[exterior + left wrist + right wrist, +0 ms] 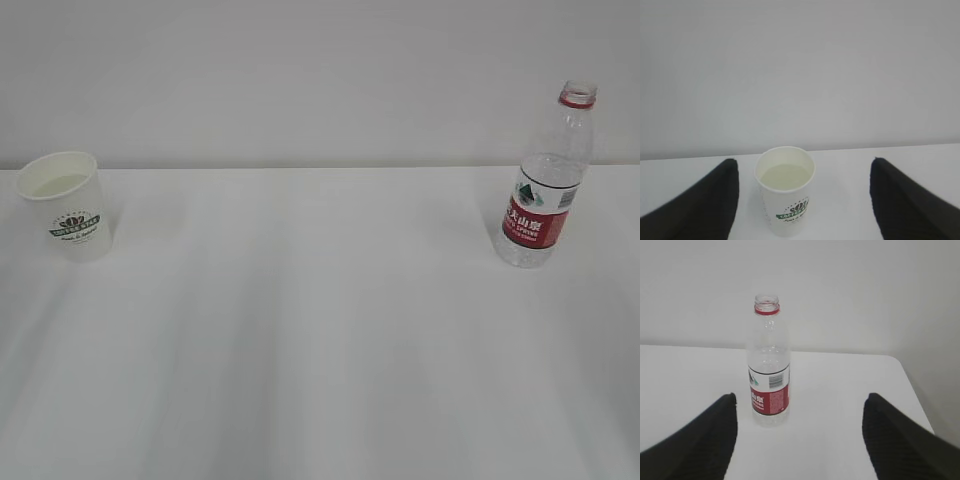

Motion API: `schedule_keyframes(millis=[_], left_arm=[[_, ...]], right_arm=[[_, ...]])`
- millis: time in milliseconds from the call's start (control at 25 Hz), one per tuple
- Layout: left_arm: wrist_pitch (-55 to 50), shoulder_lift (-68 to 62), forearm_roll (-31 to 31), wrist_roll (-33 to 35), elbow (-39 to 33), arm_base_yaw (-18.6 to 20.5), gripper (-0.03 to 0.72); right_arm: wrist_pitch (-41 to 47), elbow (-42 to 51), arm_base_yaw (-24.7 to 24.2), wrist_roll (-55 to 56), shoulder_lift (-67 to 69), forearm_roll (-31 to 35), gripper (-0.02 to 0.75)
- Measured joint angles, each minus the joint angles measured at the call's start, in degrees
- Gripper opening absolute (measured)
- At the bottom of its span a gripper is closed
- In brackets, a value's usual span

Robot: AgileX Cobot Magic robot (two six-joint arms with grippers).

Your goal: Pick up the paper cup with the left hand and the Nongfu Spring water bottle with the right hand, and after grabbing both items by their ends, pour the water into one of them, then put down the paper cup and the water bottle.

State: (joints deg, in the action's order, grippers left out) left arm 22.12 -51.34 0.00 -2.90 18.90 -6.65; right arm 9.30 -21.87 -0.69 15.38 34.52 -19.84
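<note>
The white paper cup (72,205) with a green logo stands upright at the table's far left. In the left wrist view the paper cup (785,190) sits between my black fingers (715,200), nearer the left one, and neither touches it. My left gripper (805,162) is open wide. The uncapped Nongfu Spring water bottle (545,185) stands upright at the far right. It shows as the bottle (769,385) ahead of my right gripper (800,396), which is open and apart from it. I cannot make out the water. Neither gripper shows in the exterior view.
The white table (320,340) runs back to a plain pale wall (300,80). In the right wrist view the table's right edge (914,390) lies well to the right of the bottle.
</note>
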Motion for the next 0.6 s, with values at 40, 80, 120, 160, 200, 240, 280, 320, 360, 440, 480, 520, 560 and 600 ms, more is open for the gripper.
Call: schedule_keyframes(millis=[40, 80, 120, 160, 200, 240, 280, 320, 360, 440, 480, 520, 560, 600], left_arm=[[-2.0, 1.4, 0.0, 0.0, 0.0, 0.0, 0.593], [-3.8, 3.0, 0.6, 0.0, 0.0, 0.0, 0.592], [-6.0, 4.6, 1.4, 0.0, 0.0, 0.0, 0.591], [-8.1, 6.0, 2.2, 0.0, 0.0, 0.0, 0.590], [-9.8, 7.2, 2.6, 0.0, 0.0, 0.0, 0.590], [-11.6, 8.4, 2.9, 0.0, 0.0, 0.0, 0.590], [-13.4, 9.6, 3.1, 0.0, 0.0, 0.0, 0.589], [-15.3, 10.7, 3.3, 0.0, 0.0, 0.0, 0.589], [-16.7, 11.5, 3.4, 0.0, 0.0, 0.0, 0.589], [-20.1, 13.5, 3.5, 0.0, 0.0, 0.0, 0.589], [-21.3, 14.4, 3.5, 0.0, 0.0, 0.0, 0.589], [-22.7, 15.5, 3.5, 0.0, 0.0, 0.0, 0.589], [-24.2, 16.8, 3.5, 0.0, 0.0, 0.0, 0.589], [-26.2, 17.9, 3.5, 0.0, 0.3, 0.0, 0.589]], right_arm=[[1.8, -0.7, 0.0, 0.0, -0.1, 0.4, 0.555], [3.4, -1.2, 0.0, 0.0, -0.3, 0.9, 0.542], [4.4, -1.6, 0.0, 0.0, -0.3, 1.5, 0.533], [5.6, -2.1, 0.0, -0.2, -0.3, 2.2, 0.527], [6.7, -2.3, 0.0, -0.5, -0.3, 2.9, 0.524], [7.4, -2.5, 0.1, -1.5, -0.3, 3.9, 0.522], [8.2, -2.5, 0.6, -2.9, -0.3, 5.2, 0.521], [9.2, -2.5, 1.3, -4.6, -0.3, 6.7, 0.519], [10.1, -2.5, 2.5, -6.6, -0.3, 7.8, 0.518], [11.8, -2.5, 4.8, -8.9, -0.3, 9.6, 0.517], [13.2, -2.7, 5.6, -9.3, -0.3, 10.0, 0.517], [14.4, -2.8, 6.3, -9.7, -0.3, 10.3, 0.516], [15.9, -3.2, 6.6, -9.8, -0.3, 10.4, 0.517], [17.0, -3.6, 6.9, -9.9, -0.3, 10.5, 0.517]])
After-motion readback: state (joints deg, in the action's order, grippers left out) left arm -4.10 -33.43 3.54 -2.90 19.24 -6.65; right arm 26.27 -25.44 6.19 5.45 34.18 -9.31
